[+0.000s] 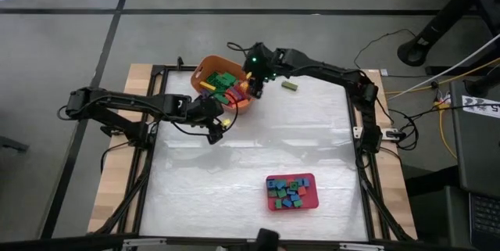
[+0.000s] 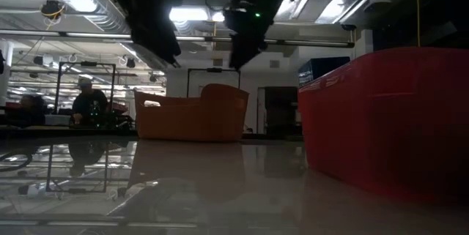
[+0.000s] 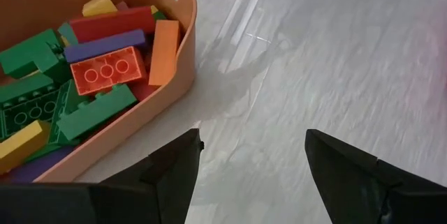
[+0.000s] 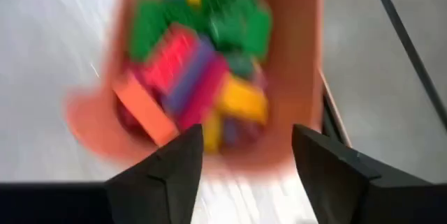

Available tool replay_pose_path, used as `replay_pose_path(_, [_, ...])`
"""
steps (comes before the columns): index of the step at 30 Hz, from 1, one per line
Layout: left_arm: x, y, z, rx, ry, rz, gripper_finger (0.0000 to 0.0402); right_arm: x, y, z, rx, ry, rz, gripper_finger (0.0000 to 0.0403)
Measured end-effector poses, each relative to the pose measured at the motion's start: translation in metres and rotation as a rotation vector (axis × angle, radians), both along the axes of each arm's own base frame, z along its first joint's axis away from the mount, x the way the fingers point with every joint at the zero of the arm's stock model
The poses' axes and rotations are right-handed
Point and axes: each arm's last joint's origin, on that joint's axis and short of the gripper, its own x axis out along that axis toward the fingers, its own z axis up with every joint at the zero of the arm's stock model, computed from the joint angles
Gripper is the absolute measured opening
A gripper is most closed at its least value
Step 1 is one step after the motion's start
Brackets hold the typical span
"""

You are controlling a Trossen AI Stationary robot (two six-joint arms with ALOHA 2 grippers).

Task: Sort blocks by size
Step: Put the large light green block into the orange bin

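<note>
The orange tub (image 1: 221, 84) stands at the table's far middle-left, full of long bricks: green, red, purple, orange, yellow (image 3: 105, 70). The pink-red tray (image 1: 291, 191) at the near right holds several tiny square bricks. One olive brick (image 1: 291, 86) lies on the table right of the tub. My left gripper (image 1: 221, 126) is open and empty just near of the tub, above bare table (image 3: 251, 161). My right gripper (image 1: 254, 88) is open and empty over the tub's right rim, with the tub's bricks (image 4: 202, 77) ahead of its fingers.
The table top (image 1: 258, 141) is pale and glossy inside a dark frame. In the low view the tray's red wall (image 2: 388, 118) stands close at the right and the tub (image 2: 192, 114) farther back. A person (image 2: 89, 103) sits in the room beyond.
</note>
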Motion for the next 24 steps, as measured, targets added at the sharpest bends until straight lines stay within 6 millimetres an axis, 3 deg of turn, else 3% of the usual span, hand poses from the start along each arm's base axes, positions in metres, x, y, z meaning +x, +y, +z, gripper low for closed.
replay_pose_path(3, [-0.001,0.0,-0.001,-0.002,0.011,0.002,0.0244,-0.021,-0.013,0.001,-0.006,0.131,-0.008,0.0226])
replay_pose_path(6, [-0.001,0.0,-0.001,-0.002,0.01,0.002,0.0244,-0.045,-0.033,-0.006,0.098,0.222,-0.037,0.0228])
replay_pose_path(14, [-0.001,0.0,-0.001,-0.002,0.011,0.002,0.0244,-0.092,-0.084,-0.056,0.275,0.306,-0.18,0.0229])
replay_pose_path(18, [-0.001,0.0,-0.001,0.001,0.012,-0.002,0.0244,-0.107,-0.09,-0.078,0.325,0.361,-0.215,0.0229])
replay_pose_path(24, [0.0,0.0,0.0,0.003,0.006,-0.002,0.0244,-0.111,-0.085,-0.11,0.317,0.389,-0.179,0.0229])
